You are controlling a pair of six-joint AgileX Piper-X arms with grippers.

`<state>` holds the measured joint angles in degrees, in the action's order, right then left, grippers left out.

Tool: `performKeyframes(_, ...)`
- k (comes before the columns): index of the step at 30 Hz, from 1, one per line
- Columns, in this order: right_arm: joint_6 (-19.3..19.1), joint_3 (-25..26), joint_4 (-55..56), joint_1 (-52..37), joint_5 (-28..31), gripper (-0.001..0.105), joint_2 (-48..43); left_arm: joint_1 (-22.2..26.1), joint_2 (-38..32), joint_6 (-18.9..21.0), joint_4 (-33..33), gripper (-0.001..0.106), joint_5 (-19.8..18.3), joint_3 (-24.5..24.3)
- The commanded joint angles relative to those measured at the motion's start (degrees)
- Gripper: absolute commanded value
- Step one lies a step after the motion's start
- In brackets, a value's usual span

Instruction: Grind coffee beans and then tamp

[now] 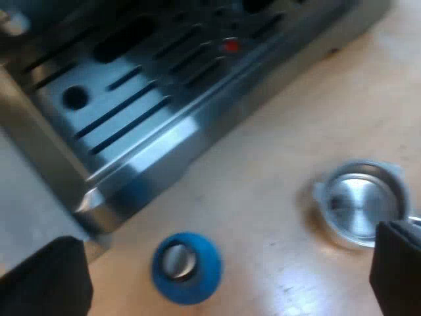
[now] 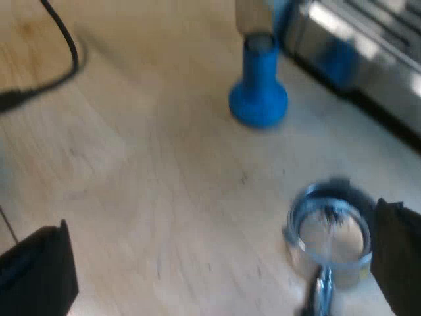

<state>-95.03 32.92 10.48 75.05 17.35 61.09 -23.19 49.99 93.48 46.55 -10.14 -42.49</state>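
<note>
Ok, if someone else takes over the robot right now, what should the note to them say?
Left gripper: open, holding nothing, over the wooden table.
Right gripper: open, empty too.
The round metal holder lies loose on the table and looks empty.
The blue tamper stands upright near the steel espresso machine.
Done: no grinding visible. Left: grind, then tamp.

No readable text, label, brand, number or sign on anything here

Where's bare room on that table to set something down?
The table is bare between the blue tamper and the metal holder, wider still away from the espresso machine. Crowded: the tamper stands close by the machine's base.
</note>
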Motion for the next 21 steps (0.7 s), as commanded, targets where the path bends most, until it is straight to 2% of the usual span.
performKeyframes(1, -2.68, -1.13, -7.11, -0.02, 0.1, 0.093, 1.25, 1.74, 2.24, 0.45, 0.45, 0.087, 0.34, -0.47)
performKeyframes(5, -2.53, -2.56, -13.58, -0.02, 3.11, 0.093, 5.49, 2.64, 7.72, -1.38, 0.75, 0.087, 0.1, -0.47)
performKeyframes(9, -2.38, -2.56, -15.2, -0.02, 4.18, 0.093, 8.28, 2.52, 12.22, -2.12, 0.75, 0.087, 0.1, -0.47)
performKeyframes(13, 0.53, -2.56, -16.23, -0.02, 4.73, 0.093, 9.66, 2.52, 17.43, -2.32, 0.75, 0.087, 0.49, -0.47)
performKeyframes(17, 0.78, -2.56, -16.23, -0.02, 4.73, 0.093, 9.65, 2.52, 21.15, -2.48, -0.52, 0.087, 0.49, -0.47)
performKeyframes(18, 0.78, -2.56, -16.1, -0.02, 4.73, 0.092, 9.65, 2.52, 21.69, -2.48, -1.1, 0.087, 0.49, -0.47)
performKeyframes(21, 0.92, -2.56, -15.47, -0.02, 4.73, 0.076, 9.65, 2.52, 23.94, -2.48, -3.53, 0.087, 0.49, -0.47)
